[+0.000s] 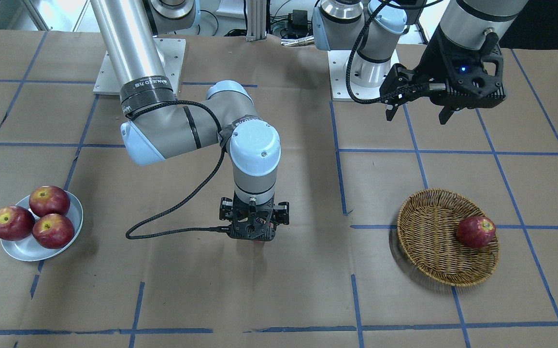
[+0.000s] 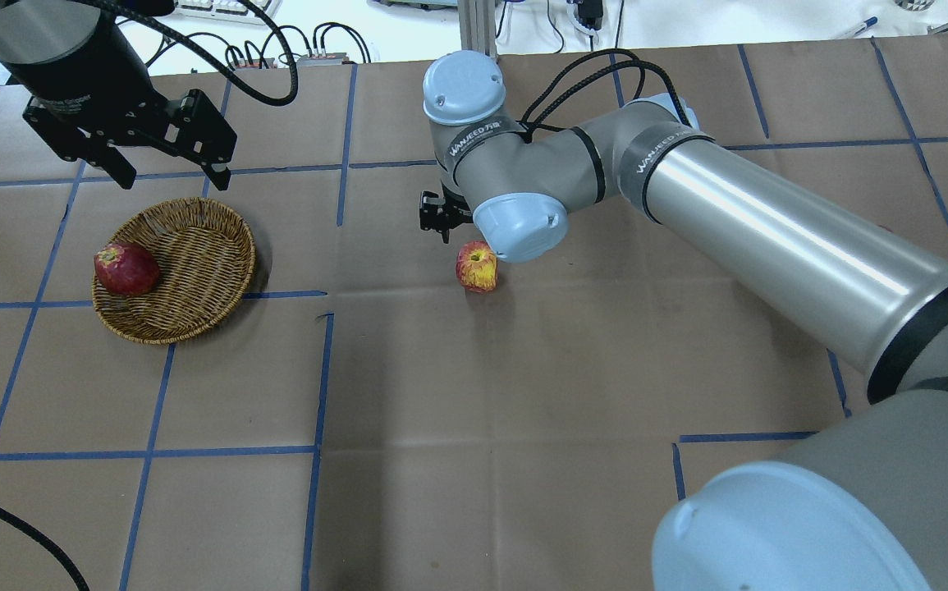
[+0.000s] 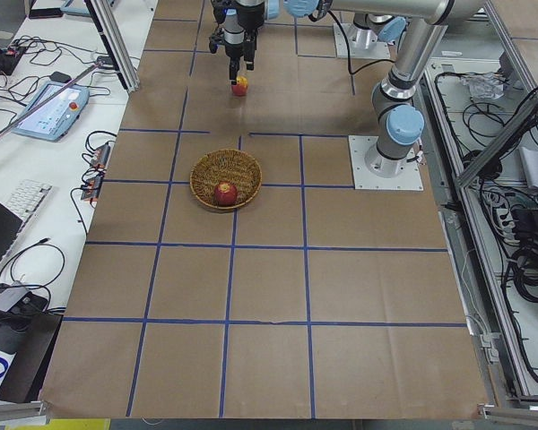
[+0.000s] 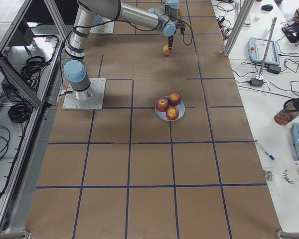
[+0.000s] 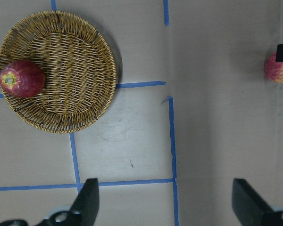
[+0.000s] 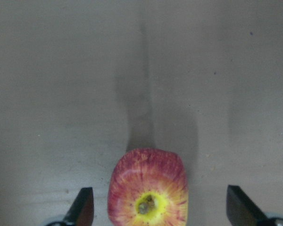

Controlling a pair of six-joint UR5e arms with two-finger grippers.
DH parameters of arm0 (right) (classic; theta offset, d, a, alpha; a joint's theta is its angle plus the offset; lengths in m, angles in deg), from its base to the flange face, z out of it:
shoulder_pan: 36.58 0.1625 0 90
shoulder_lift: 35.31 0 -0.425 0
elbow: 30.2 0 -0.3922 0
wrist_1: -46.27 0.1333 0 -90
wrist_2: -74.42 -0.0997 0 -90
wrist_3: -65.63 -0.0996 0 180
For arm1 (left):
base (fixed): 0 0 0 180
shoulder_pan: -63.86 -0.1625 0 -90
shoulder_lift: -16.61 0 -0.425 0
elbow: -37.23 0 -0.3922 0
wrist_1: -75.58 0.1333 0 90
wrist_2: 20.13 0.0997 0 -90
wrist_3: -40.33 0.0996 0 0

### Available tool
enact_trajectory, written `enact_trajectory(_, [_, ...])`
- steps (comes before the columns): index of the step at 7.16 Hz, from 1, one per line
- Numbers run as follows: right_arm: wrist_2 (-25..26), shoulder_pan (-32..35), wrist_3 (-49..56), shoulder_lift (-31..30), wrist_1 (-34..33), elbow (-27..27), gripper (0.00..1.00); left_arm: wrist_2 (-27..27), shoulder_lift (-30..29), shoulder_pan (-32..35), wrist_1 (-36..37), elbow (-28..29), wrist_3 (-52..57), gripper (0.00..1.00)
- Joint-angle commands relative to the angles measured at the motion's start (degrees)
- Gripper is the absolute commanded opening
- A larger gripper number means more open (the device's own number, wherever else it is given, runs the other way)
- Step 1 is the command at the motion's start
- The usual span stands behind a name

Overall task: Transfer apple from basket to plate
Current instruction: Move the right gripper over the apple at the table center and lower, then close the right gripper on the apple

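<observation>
The pinkish-red, yellow-streaked apple (image 2: 476, 267) rests on the brown paper at the table's middle, stem hollow up. It sits just below the wide-open fingers of my right gripper (image 6: 160, 209), which points straight down over it; in the front view the right gripper (image 1: 254, 232) hides nearly all of it. The wicker basket (image 2: 194, 213) holds one darker red apple (image 2: 125, 268). My left gripper (image 2: 174, 176) is open and empty, hovering high behind the basket. The white plate (image 1: 27, 251) stands at the table's other end.
Three dark red apples (image 1: 49, 200) fill most of the plate. The right arm's elbow and forearm (image 2: 687, 197) stretch over the table's middle. Blue tape lines cross the paper. Both arm bases (image 1: 365, 82) stand at the robot's edge.
</observation>
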Motion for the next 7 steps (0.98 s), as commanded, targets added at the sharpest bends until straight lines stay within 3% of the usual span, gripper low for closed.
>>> enact_trajectory(1, [-0.1, 0.1, -0.1, 1.1, -0.1, 0.6, 1.0, 0.0, -0.2, 0.0, 0.0, 0.0, 0.0, 0.99])
enact_trajectory(4, [0.1, 0.2, -0.3, 3.5, -5.3, 0.8, 0.97, 0.0, -0.3, 0.0, 0.1, 0.0, 0.1, 0.99])
enact_trajectory(5, [0.2, 0.3, -0.4, 3.6, -5.3, 0.8, 0.75, 0.0, -0.4, 0.0, 0.1, 0.0, 0.2, 0.99])
enact_trajectory(6, [0.3, 1.2, -1.0, 3.9, -5.3, 0.7, 0.63, -0.1, -0.4, 0.0, 0.1, 0.0, 0.1, 0.99])
enact_trajectory(7, [0.3, 1.2, -1.1, 3.6, -4.7, 0.8, 0.56, -0.1, -0.5, 0.0, 0.1, 0.0, 0.1, 0.99])
